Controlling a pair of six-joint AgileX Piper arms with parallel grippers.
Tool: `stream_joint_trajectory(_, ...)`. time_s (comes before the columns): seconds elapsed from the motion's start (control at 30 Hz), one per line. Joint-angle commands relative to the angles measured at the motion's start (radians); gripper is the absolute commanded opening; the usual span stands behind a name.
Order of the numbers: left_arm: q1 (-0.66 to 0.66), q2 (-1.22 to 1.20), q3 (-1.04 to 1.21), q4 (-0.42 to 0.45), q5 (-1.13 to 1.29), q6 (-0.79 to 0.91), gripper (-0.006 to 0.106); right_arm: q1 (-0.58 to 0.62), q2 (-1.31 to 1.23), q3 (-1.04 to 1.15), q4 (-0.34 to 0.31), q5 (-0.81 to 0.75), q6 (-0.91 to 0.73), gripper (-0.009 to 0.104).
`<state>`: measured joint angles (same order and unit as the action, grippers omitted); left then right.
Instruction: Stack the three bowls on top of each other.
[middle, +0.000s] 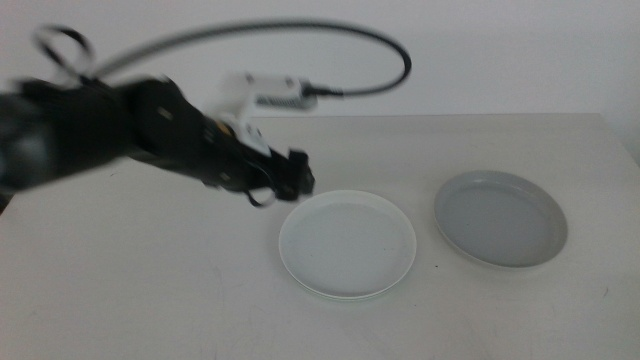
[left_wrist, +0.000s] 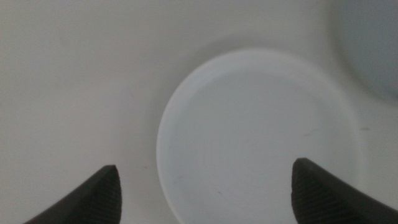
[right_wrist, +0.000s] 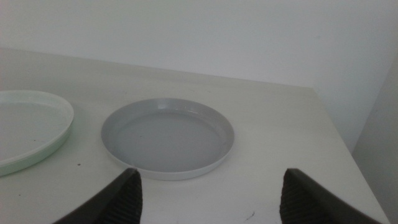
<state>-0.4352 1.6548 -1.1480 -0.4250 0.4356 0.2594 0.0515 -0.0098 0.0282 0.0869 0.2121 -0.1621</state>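
A white bowl (middle: 346, 243) lies at the table's middle; it fills the left wrist view (left_wrist: 255, 137). A mint green bowl (right_wrist: 43, 148) shows beneath it as a green outer wall in the right wrist view, so the white one appears to sit inside it. The grey bowl (middle: 500, 218) lies alone to the right and also shows in the right wrist view (right_wrist: 168, 137). My left gripper (middle: 298, 178) is open and empty, above the white bowl's left rim, motion-blurred. My right gripper (right_wrist: 211, 193) is open and empty, facing the grey bowl, out of the middle view.
The pale table (middle: 150, 280) runs to a back edge against a white wall. Its right edge (right_wrist: 348, 162) lies close beyond the grey bowl. The left arm's cable (middle: 380, 85) loops above the table's back.
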Motion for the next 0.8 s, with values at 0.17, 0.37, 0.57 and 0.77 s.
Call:
stream_joint_trajectory(0.17,0.046,-0.383,0.002,0.021,0.159,0.125,0.105,-0.007,-0.026,-0.006,-0.007,-0.077,-0.008,0.056)
stream_joint_trajectory(0.37,0.057,-0.649,0.095,0.023,0.257,0.136,0.105,-0.007,-0.026,-0.006,-0.007,-0.077,-0.008,0.056)
stream_joint_trajectory(0.57,0.057,-0.827,0.168,0.021,0.322,0.135,0.105,-0.007,-0.026,-0.006,-0.007,-0.077,-0.008,0.056)
stream_joint_trajectory(0.77,0.057,-0.866,0.181,0.021,0.306,0.135,0.105,-0.007,-0.026,-0.006,-0.007,-0.077,-0.008,0.056)
